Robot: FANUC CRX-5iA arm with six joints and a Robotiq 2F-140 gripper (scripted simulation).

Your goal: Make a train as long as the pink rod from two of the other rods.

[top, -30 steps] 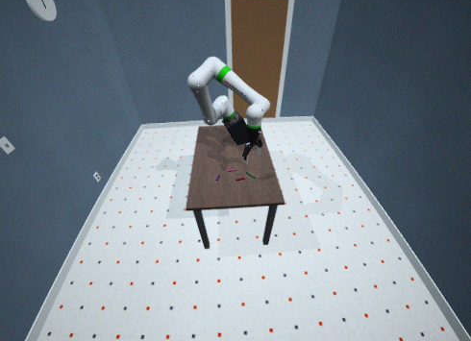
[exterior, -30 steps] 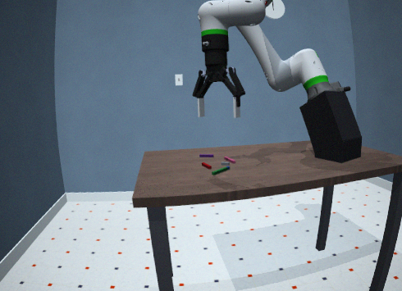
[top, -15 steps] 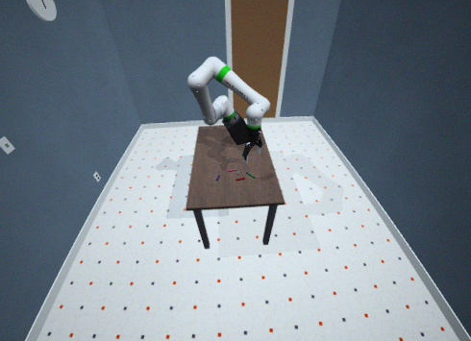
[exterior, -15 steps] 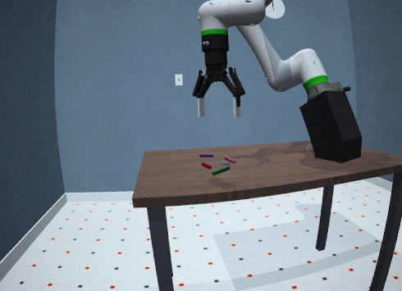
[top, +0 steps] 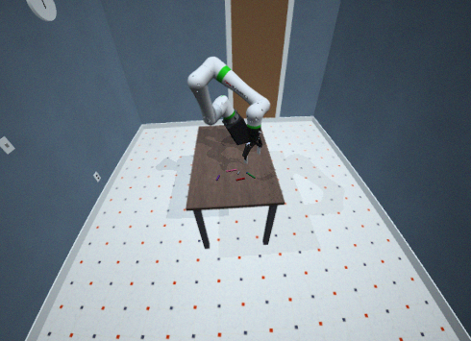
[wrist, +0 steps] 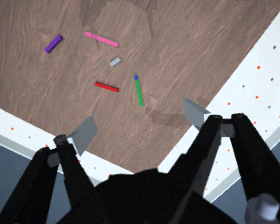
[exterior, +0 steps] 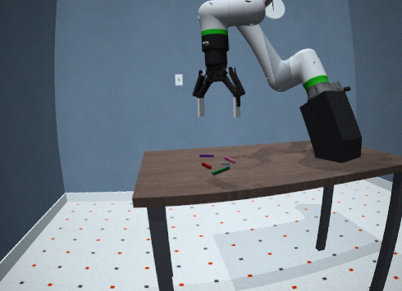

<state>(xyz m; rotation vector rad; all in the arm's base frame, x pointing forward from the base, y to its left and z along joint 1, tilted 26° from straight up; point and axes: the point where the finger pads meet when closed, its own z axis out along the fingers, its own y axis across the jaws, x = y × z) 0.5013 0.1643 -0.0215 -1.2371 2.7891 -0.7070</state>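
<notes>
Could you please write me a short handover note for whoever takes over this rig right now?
Claw: open, holding nothing, high above the table.
Rods, all flat on the table: pink rod, purple rod, grey rod and red rod lie apart. The blue rod sits at the green rod's end, in line, seemingly touching.
Done: blue plus green appears to match pink's length.
Left: confirm the ends meet and the other rods stand far enough off.
</notes>
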